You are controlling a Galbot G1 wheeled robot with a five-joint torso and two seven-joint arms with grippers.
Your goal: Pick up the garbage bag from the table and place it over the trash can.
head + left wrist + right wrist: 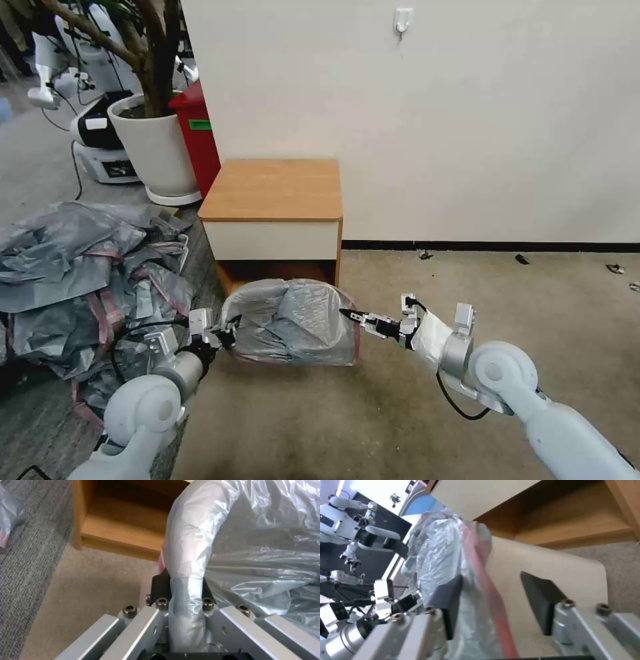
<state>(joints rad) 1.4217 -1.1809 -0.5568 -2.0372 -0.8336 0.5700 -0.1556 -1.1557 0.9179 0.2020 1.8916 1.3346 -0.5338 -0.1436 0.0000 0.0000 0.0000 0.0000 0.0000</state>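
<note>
**Bag Is Over the Can, Edges Need Tucking**

We see the garbage bag (293,320) draped over the trash can (550,570) on the floor, right in front of the desk (273,190). Our left gripper (186,590) pinches the bag at the rim. Our right gripper (493,602) is half open and closing, its fingers on either side of the rim. We think pulling the pink band down comes next. No writing shows.
</note>
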